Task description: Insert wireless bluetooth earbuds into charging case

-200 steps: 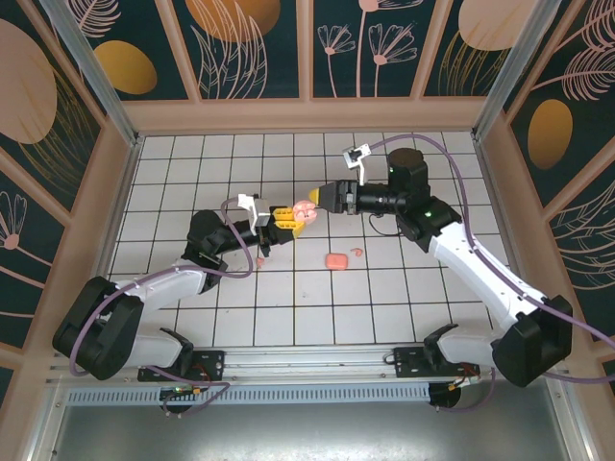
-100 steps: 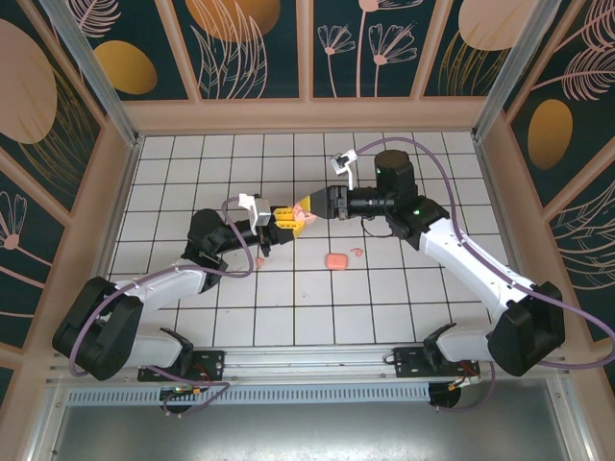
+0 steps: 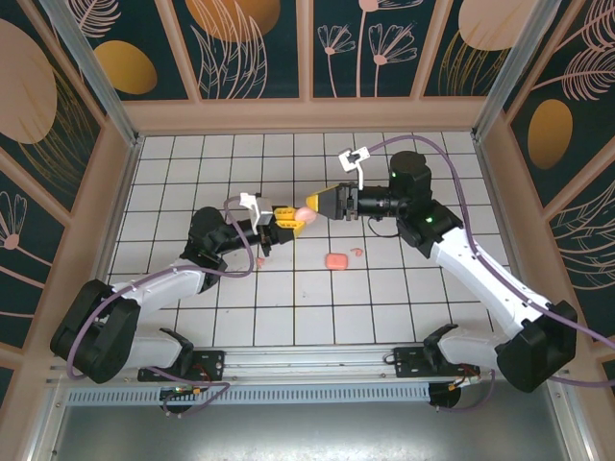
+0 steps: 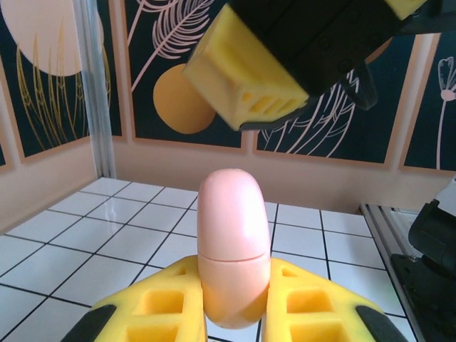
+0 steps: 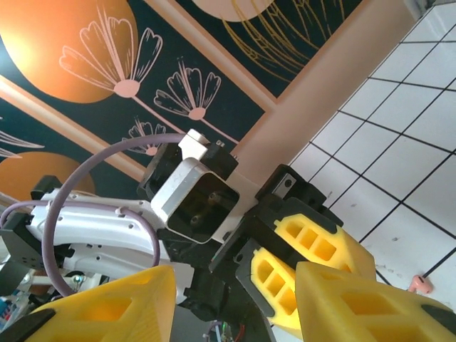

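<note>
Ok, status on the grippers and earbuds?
Left gripper shut on closed case. Right gripper open, tips at the case. Earbud on tiles by pink piece, not yet picked. Nothing seen in the way.

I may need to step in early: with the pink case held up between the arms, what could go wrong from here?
1. The left claw grips only the lower part of the pink case; a nudge from the open right claw close by could tip it or knock it loose.
2. The case's seam looks shut while an earbud lies on the tiles; prying it open might twist it free.
</note>
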Motion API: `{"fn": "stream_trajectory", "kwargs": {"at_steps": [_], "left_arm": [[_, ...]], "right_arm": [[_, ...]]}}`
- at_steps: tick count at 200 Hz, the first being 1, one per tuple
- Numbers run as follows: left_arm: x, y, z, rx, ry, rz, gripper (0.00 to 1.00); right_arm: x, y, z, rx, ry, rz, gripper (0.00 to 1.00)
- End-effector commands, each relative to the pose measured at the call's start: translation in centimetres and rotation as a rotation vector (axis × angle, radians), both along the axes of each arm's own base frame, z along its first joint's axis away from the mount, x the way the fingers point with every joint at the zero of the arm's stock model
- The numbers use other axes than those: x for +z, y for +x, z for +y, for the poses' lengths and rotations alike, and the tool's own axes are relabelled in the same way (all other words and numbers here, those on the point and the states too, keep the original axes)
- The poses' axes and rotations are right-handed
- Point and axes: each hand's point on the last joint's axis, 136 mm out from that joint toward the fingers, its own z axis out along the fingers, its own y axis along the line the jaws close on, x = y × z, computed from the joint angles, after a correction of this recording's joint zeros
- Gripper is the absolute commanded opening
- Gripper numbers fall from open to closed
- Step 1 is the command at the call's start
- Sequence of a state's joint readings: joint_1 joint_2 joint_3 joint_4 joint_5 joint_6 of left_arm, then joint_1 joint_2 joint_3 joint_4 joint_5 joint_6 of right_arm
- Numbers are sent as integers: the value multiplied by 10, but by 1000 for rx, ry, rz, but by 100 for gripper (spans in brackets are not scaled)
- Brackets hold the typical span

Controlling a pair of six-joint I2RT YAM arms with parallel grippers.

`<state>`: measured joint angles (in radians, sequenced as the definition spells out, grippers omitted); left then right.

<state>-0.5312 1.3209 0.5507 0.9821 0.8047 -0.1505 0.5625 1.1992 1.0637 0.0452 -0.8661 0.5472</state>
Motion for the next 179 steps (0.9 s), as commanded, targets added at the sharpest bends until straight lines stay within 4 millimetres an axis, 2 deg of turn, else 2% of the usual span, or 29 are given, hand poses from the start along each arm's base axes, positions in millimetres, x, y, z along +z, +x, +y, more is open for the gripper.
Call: {"fn": "stream_trajectory", "kwargs": {"at_steps": [1,16,33,61,81,108,124,127,130,142,151,179], "left_arm": [[10,10,-2,32,-1,23,11],[7,17,-4,48,-3,92,10],[0,28,-6,75,2,205,10],[-19,52,-14,149,16,425,9],[-33,66,-27,195,14,583,9],[-55,80,-55,246,19,757,8],[-65,82,-80,249,39,830,8],[-74,82,-85,253,55,852,8],[-68,84,-91,249,49,852,8],[-86,84,-117,234,97,915,8],[-90,87,-136,228,117,949,8],[-116,103,-167,288,97,1089,8]], "right_arm": [[-12,25,-21,-155,-47,20,49],[-29,51,-43,-316,-106,96,49],[-57,78,-77,-525,-181,205,49],[-87,95,-120,-707,-234,294,48],[-103,98,-147,-787,-266,323,49],[-121,98,-181,-874,-318,335,49],[-129,97,-198,-906,-331,340,49],[-131,96,-201,-911,-334,342,49],[-132,96,-203,-916,-338,344,49],[-139,95,-214,-939,-351,350,49],[-144,93,-221,-953,-360,355,49],[-155,85,-235,-979,-346,382,49]]}}
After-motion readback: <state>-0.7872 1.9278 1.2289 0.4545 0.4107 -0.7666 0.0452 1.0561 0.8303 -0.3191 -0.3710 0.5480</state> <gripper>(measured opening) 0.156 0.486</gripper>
